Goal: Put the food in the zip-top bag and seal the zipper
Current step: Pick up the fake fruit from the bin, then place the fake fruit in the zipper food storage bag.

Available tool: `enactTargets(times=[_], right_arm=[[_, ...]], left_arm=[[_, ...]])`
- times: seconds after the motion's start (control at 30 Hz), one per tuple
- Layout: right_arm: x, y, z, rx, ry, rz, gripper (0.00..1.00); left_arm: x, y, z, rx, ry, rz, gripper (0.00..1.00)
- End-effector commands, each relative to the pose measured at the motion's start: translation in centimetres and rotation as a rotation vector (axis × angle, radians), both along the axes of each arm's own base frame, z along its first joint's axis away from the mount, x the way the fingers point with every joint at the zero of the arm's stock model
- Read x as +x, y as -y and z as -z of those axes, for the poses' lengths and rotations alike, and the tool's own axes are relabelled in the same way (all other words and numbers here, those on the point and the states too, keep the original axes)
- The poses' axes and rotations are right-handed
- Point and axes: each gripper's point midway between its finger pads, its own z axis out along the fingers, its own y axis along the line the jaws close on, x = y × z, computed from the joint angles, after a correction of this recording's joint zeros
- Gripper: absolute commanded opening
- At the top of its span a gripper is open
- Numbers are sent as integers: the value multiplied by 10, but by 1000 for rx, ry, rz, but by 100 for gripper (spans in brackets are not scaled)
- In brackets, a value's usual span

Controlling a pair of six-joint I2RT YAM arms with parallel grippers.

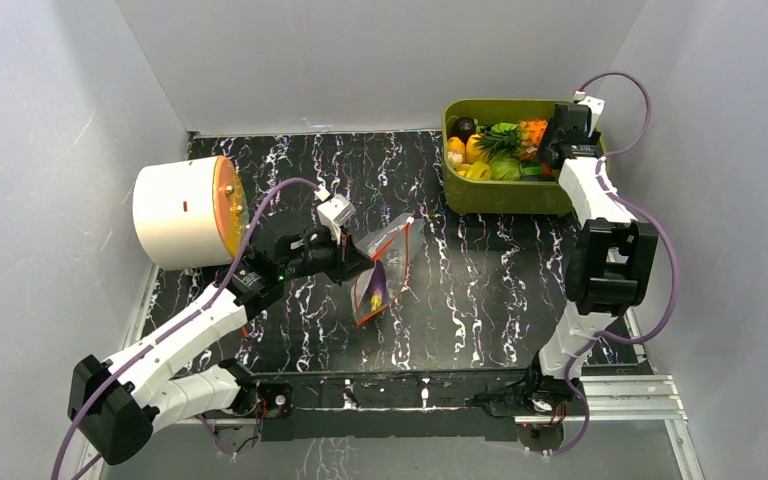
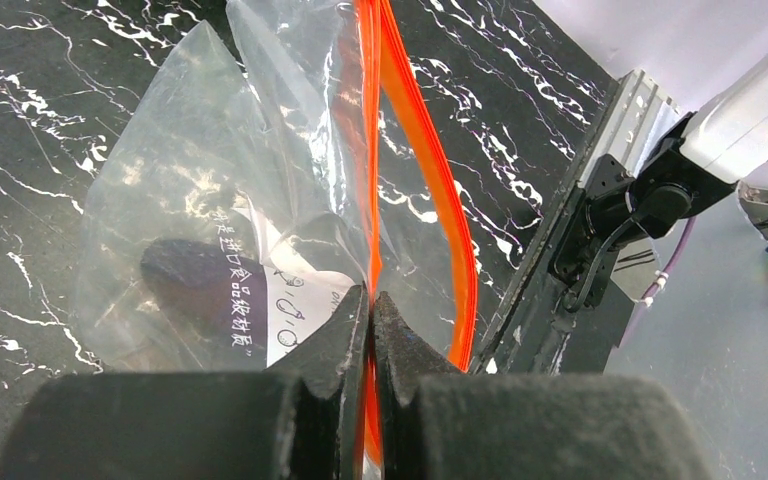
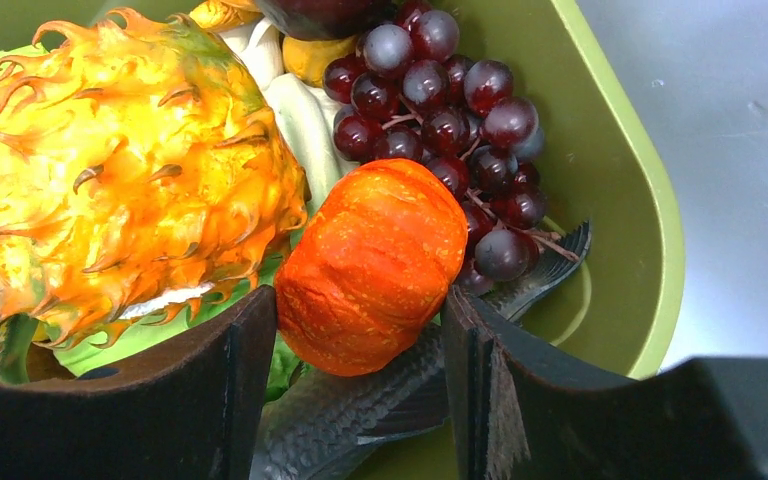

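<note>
In the right wrist view, the right fingers [image 3: 360,370] are spread astride the orange piece [image 3: 372,265] in the bin [image 3: 650,230], grapes [image 3: 450,110] just beyond. Left fingers [image 2: 370,330] pinch the zipper [image 2: 430,170], holding the bag [image 1: 385,265] mid-frame over the worktop.

At nine o'clock on the black white-veined marble tabletop [image 1: 480,290] we see a white cylindrical drum with an orange translucent face [image 1: 185,212], lying on its side. At one o'clock we find an olive-green plastic bin [image 1: 505,196]. Pale grey walls [image 1: 50,150] enclose the scene.
</note>
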Motion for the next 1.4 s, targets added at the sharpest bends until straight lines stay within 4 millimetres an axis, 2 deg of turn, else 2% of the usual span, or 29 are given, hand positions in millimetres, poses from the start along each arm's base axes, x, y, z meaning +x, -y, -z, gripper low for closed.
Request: enactTargets(times=[0.0,0.07,0.13,0.33,0.6,0.63,0.8,0.93,1.03,1.2,1.37], right_arm=[[-3,4,-37,-23,102,25,40],[-4,2,-39,-27,104,26,38],[-9,-1,-58,-33,142,25,36],[-13,-12,-79,-37,169,14,34],[-22,-45,-103,-17,195,-29,32],[-23,-60,-107,-11,200,-57,31],[-36,-99,-123,35,213,-156,30],[-52,-139,-140,103,240,-280,30],[-65,-178,-152,155,268,-397,30],[-96,-233,-172,262,314,-585,29],[-136,-290,-177,427,334,-824,29]], left_arm=[[5,-7,-12,-23,45,-48,0],[9,-11,-13,-16,54,-76,0],[13,-15,-13,-4,61,-109,0],[24,-24,-12,18,60,-200,0],[42,-30,-25,15,30,-325,0],[45,-31,-27,21,29,-341,0],[62,-42,-38,50,61,-440,0],[75,-49,-50,64,110,-502,0],[82,-50,-52,85,137,-510,0],[86,-43,-49,96,112,-498,0],[83,-30,-46,47,55,-470,0]])
